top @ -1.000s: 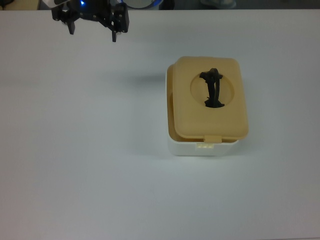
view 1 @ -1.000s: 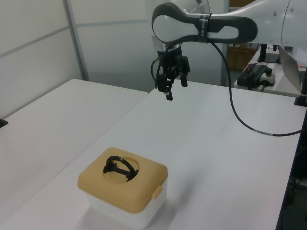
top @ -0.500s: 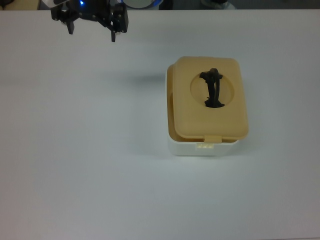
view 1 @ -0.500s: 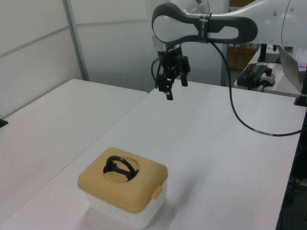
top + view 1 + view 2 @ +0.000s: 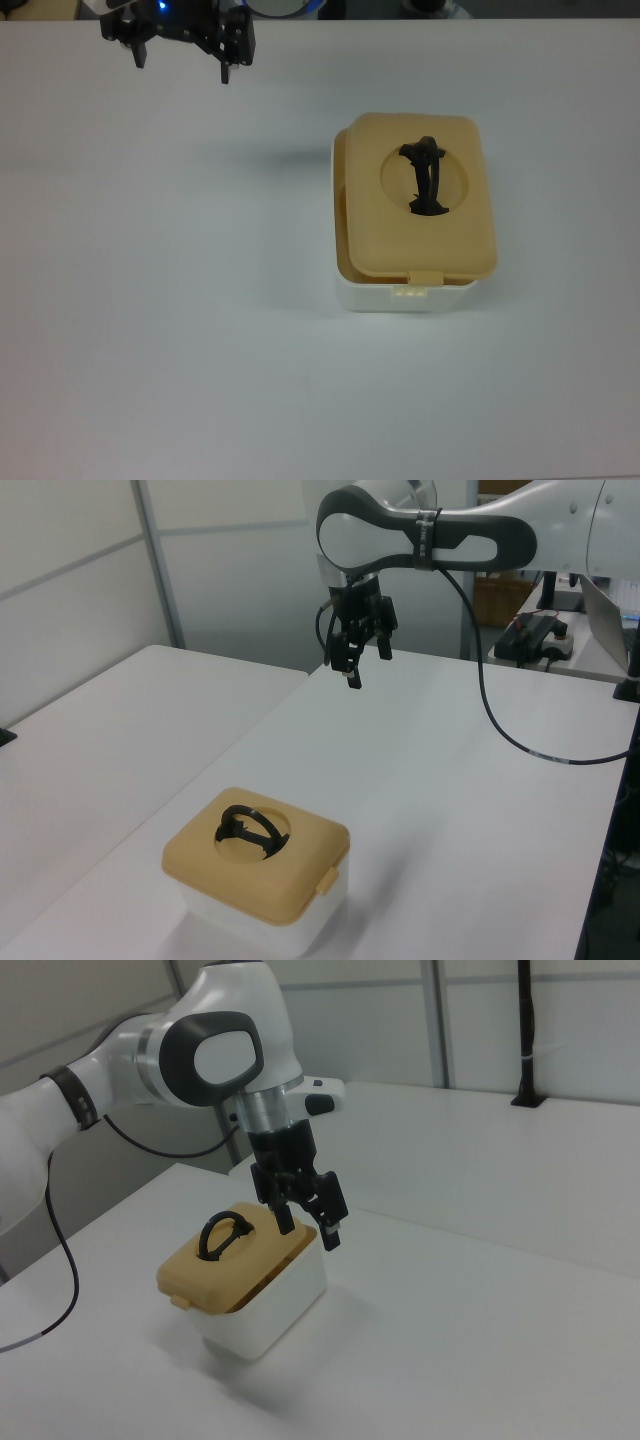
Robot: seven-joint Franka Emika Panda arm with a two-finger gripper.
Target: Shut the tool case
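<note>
Gripper (image 5: 180, 62) hangs in the air with fingers spread wide, nothing between them. In the top view it sits at about 10 o'clock from the case, well apart, near the far table edge. Against the frames a second back nothing has shifted.

Tool case (image 5: 410, 290) sits on the white table (image 5: 150, 330), right of centre in the top view. Tan lid (image 5: 420, 240) rests on the tub, black handle (image 5: 427, 178) standing in its round recess. The lid looks skewed: the top view's left side shows a second tan edge, and the right view shows a gap under the lid.

Judgement: lid laid on but probably not seated or latched; gripper holding still, so closing not yet begun or arm paused.
</note>
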